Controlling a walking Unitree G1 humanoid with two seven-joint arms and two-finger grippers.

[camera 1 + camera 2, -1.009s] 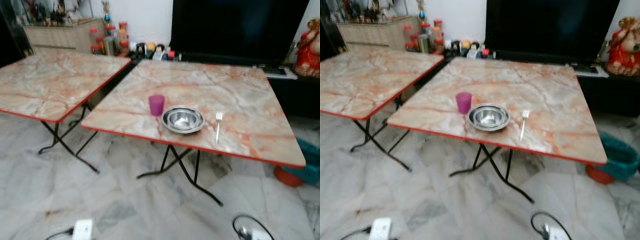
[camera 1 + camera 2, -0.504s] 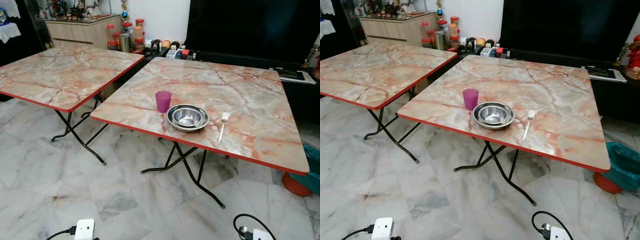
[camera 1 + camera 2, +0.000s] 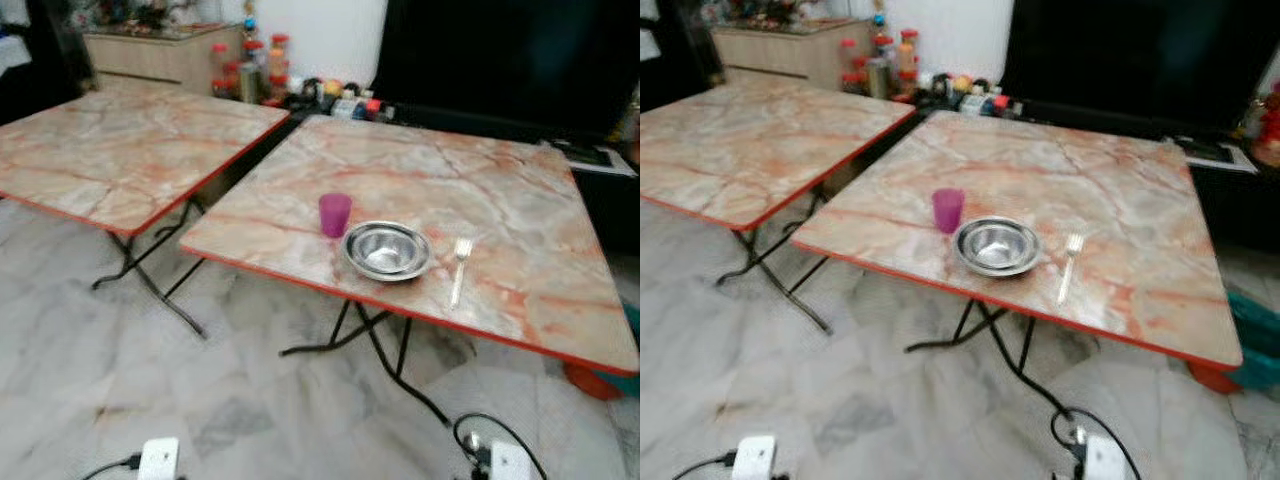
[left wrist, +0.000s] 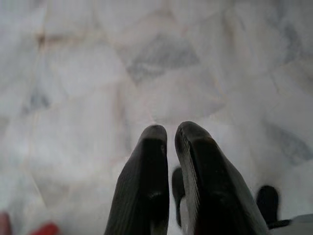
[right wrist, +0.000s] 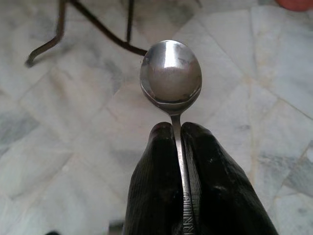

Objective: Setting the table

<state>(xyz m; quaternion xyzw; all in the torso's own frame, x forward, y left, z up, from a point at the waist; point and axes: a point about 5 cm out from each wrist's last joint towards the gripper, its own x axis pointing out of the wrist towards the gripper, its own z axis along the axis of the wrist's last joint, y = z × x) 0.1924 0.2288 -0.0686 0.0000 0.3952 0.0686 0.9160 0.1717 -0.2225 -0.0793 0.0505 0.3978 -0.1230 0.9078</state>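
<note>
On the near marble-patterned folding table stand a purple cup, a steel bowl to its right and a fork further right, all close to the front edge. In the right wrist view my right gripper is shut on a steel spoon, whose bowl sticks out past the fingertips above the floor. My left gripper hangs over the marble floor with its fingers together and nothing between them.
A second folding table stands to the left with a gap between the two. Jars and bottles line the back wall beside a dark screen. The white boxes and black cables near me are parts of my own grippers, held above the floor.
The whole view has shifted slightly and blurred as the camera moved; the table setting sits a little lower and further right. The cup, bowl and fork have not moved on the table.
</note>
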